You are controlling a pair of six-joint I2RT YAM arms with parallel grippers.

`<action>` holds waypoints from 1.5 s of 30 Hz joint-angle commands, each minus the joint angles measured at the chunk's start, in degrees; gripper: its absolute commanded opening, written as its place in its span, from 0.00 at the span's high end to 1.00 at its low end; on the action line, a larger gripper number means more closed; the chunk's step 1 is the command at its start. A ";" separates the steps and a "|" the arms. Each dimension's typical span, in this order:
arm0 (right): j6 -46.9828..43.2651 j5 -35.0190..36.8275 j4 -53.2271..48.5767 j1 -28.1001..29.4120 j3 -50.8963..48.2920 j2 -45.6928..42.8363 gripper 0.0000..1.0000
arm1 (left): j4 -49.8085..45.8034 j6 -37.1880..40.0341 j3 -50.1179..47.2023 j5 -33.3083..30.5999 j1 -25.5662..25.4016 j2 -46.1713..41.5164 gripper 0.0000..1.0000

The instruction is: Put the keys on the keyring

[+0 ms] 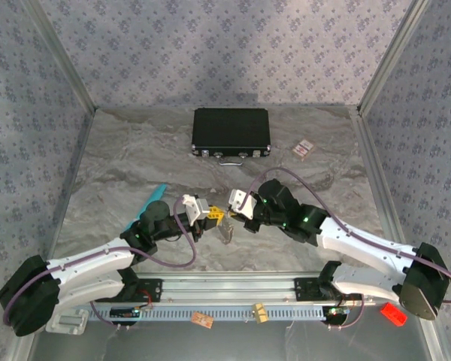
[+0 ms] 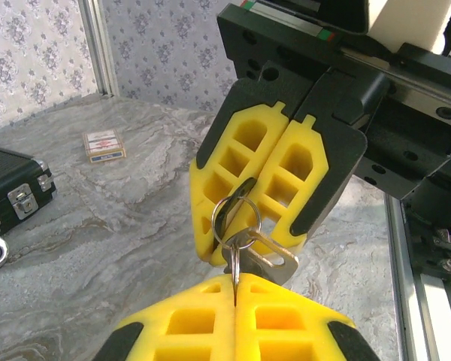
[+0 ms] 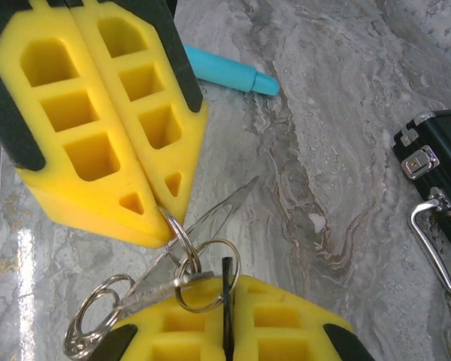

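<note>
While both arms meet just above the near half of the desk (image 1: 135,158), the threading step is in hand, I judge: the metal bunch hangs in the air btw. the two yellow tips, not lying on the surface. The left gripper (image 2: 235,301) is pressed together w/ a thin metal edge pinched in its seam; the right wrist view shows this is one loop of the keyring (image 3: 188,259). The right gripper (image 3: 227,312) is also closed tight, on a thin dark flat piece. The keys (image 2: 276,258), a flat silver piece, dangle just under the loops and touch them; whether it sits fully on the coil I cannot tell. The next move prob. needs one side to hold steady & the other to turn slowly along the coil, w/o pulling apart, so nothing slips out. Farther away lies a turquoise stick (image 3: 225,69), then a small card pack (image 2: 104,145) & a black case (image 1: 231,132) at the back.
</note>
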 commanded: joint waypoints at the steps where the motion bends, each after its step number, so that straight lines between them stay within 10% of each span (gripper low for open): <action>1: -1.73 2.29 -1.81 0.16 2.66 -1.18 1.00 | -0.58 0.83 1.48 0.22 -0.25 0.28 1.00; 21: -5.24 10.64 -9.90 0.65 6.60 1.87 1.00 | -1.20 1.74 1.07 -0.83 -0.23 -0.71 0.99; 29: -5.26 6.63 -10.73 1.04 12.18 0.57 1.00 | 0.41 1.09 -1.15 -5.89 -0.06 -3.57 0.45; 32: -6.73 8.42 -10.94 1.62 13.26 3.00 1.00 | 0.17 0.68 -2.94 -11.25 0.12 -7.13 0.37; 36: -7.62 7.29 -8.67 3.13 15.44 6.69 1.00 | -4.22 -1.81 -5.38 -27.41 0.71 -15.84 0.02; 40: -7.61 3.59 -4.08 4.23 19.05 11.85 1.00 | -18.10 -8.86 -4.82 -48.28 3.53 -27.10 0.00; 45: -5.11 -0.52 0.67 5.18 24.10 19.16 1.00 | -31.33 -17.74 -4.90 -54.74 9.31 -41.30 0.00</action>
